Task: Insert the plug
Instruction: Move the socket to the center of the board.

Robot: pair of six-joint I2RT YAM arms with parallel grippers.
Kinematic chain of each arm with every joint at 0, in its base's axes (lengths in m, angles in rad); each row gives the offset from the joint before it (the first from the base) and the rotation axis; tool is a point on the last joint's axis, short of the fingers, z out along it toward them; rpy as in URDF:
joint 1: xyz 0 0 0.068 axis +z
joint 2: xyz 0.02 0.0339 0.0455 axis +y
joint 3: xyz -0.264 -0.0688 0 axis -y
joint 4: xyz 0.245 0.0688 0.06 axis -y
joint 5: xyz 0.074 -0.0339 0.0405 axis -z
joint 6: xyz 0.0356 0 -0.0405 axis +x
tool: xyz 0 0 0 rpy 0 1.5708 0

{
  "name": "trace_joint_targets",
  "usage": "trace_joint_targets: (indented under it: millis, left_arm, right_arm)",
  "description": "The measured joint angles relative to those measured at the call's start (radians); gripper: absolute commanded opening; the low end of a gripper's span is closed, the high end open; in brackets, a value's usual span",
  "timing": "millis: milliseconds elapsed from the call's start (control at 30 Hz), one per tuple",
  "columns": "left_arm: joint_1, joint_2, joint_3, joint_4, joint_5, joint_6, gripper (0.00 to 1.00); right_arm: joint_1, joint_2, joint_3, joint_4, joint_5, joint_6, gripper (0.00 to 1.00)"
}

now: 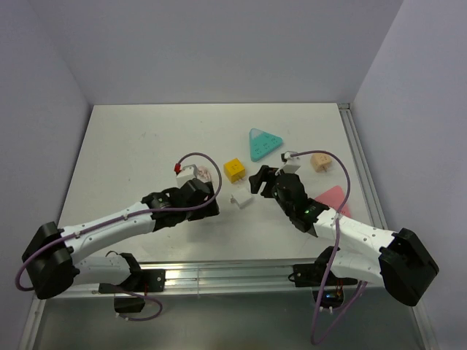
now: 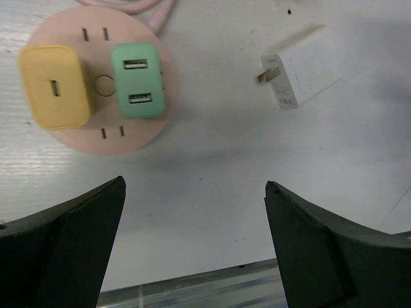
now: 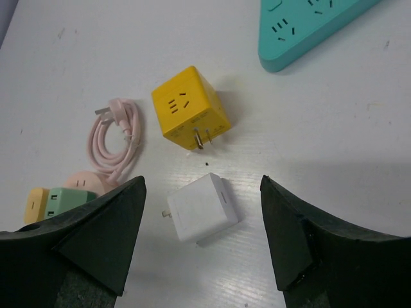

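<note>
The mint-green plug (image 2: 136, 80) sits on the face of a round pink socket disc (image 2: 131, 138), beside a small orange-yellow block (image 2: 54, 86). Its two USB slots face the camera and its prongs are hidden. My left gripper (image 2: 194, 186) is open, holds nothing, and hovers over bare table just short of the disc. In the right wrist view the plug (image 3: 64, 200) peeks out behind the left finger. My right gripper (image 3: 202, 181) is open above a plain white block (image 3: 202, 206) without touching it. From the top, the left gripper (image 1: 208, 191) and right gripper (image 1: 259, 179) face each other.
A yellow cube (image 3: 189, 109) lies prongs sideways, with a coiled pink cable (image 3: 115, 135) beside it. A teal triangular power strip (image 1: 264, 144) lies farther back. A peach piece (image 1: 319, 162) and a pink piece (image 1: 334, 197) sit at the right. The white block (image 1: 239, 198) lies between the grippers.
</note>
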State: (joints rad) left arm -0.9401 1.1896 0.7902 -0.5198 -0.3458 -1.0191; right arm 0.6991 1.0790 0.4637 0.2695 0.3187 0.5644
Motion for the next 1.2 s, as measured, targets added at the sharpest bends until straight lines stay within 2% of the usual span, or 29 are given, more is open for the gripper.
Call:
trace_joint_targets:
  millis: [533, 700, 867, 1033, 1067, 1133, 1200]
  left_arm:
    - [-0.005, 0.362, 0.132, 0.187, 0.144, 0.001, 0.95]
    - [0.049, 0.449, 0.138, 0.259, 0.214, 0.005, 0.92]
    - [0.221, 0.398, 0.040, 0.352, 0.267, 0.018, 0.93]
    - [0.410, 0.301, -0.025, 0.302, 0.230, 0.052, 0.94]
    - [0.427, 0.283, -0.027, 0.289, 0.224, 0.058, 0.94]
    - [0.437, 0.232, -0.027, 0.273, 0.220, 0.076, 0.94]
    - [0.425, 0.187, -0.019, 0.256, 0.222, 0.093, 0.95]
  right_arm:
    - [-0.019, -0.051, -0.045, 0.003, 0.091, 0.043, 0.76]
    - [-0.019, -0.051, -0.046, 0.005, 0.103, 0.045, 0.76]
    - [-0.019, -0.051, -0.046, 0.005, 0.107, 0.046, 0.76]
    - [-0.025, -0.046, -0.045, 0.004, 0.107, 0.048, 0.77]
    - [-0.026, -0.039, -0.044, 0.004, 0.107, 0.048, 0.81]
    - [-0.029, -0.015, -0.036, -0.006, 0.105, 0.051, 0.83]
    - [-0.039, 0.027, -0.008, -0.035, 0.104, 0.058, 0.89]
